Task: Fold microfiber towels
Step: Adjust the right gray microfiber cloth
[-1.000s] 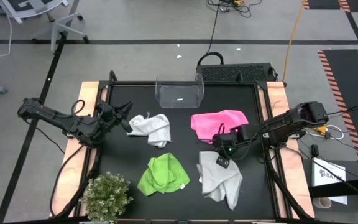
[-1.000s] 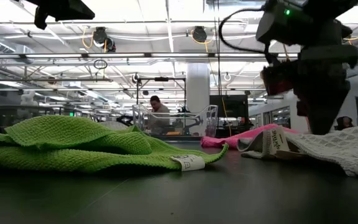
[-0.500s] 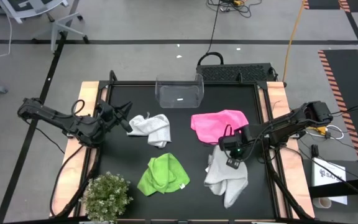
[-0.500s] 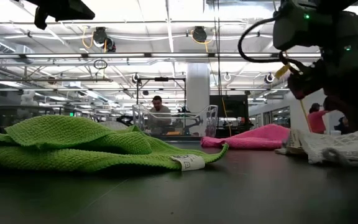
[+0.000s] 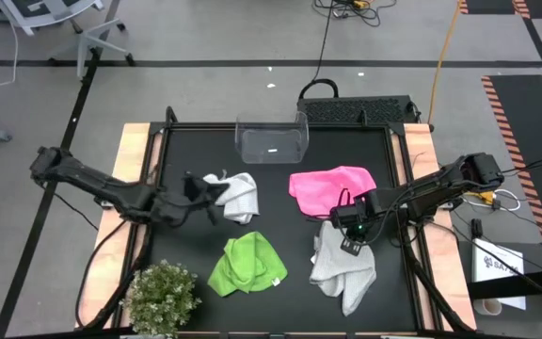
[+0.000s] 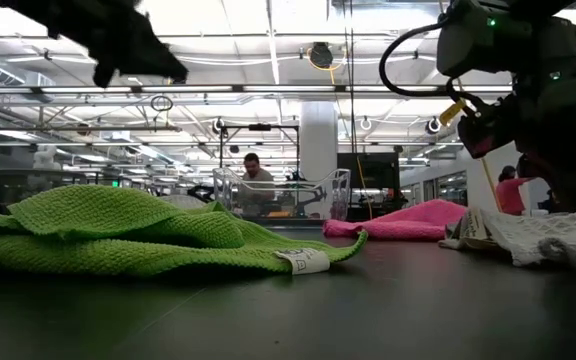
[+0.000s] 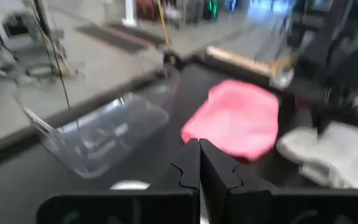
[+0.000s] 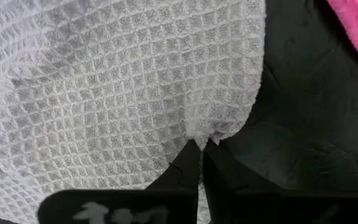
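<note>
Waffle weave of the white towel (image 8: pixel 123 93) pinched in the right gripper (image 8: pixel 199 144) shows at the wrist and in the low view; overhead, it lies at four o'clock. Left gripper (image 5: pixel 216 200), pressed together, hovers beside the other white towel (image 5: pixel 235 195).

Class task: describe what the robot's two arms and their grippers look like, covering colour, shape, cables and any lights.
Both arms are dark, slender and jointed, with black cables along them. The left gripper has two flat black fingers. The right gripper has matching black fingers, and its wrist shows a small green light.

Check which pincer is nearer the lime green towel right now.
Left. The left pincer sits just beyond the lime green towel, by the far white towel. The right pincer is off to its side, on the near white towel.
</note>
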Robot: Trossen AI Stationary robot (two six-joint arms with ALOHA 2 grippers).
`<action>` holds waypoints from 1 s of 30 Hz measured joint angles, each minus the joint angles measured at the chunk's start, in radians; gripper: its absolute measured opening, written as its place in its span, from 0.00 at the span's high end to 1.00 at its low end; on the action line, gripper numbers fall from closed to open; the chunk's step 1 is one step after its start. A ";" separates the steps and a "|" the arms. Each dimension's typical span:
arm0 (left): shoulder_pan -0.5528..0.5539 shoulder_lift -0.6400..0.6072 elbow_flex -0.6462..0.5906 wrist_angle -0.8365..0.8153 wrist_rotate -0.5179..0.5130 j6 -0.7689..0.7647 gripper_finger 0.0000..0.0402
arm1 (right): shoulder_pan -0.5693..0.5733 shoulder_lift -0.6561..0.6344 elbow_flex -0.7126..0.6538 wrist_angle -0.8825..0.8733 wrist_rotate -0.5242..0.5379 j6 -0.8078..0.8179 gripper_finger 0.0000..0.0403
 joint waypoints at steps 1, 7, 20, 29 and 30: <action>0.010 0.026 0.012 -0.004 0.025 -0.008 0.99 | 0.000 0.000 0.000 0.000 0.000 0.003 1.00; 0.038 0.035 0.115 -0.037 0.056 0.077 0.99 | 0.010 0.000 0.002 -0.080 0.000 -0.004 1.00; 0.066 0.018 0.185 -0.078 0.056 0.102 0.97 | -0.018 -0.140 0.005 0.490 0.057 -0.022 1.00; 0.121 0.103 0.185 0.014 0.234 0.064 0.98 | -0.076 -0.186 0.005 0.765 0.155 -0.125 1.00; 0.125 0.117 0.186 0.042 0.257 0.064 0.99 | -0.083 -0.191 0.005 0.802 0.157 -0.137 1.00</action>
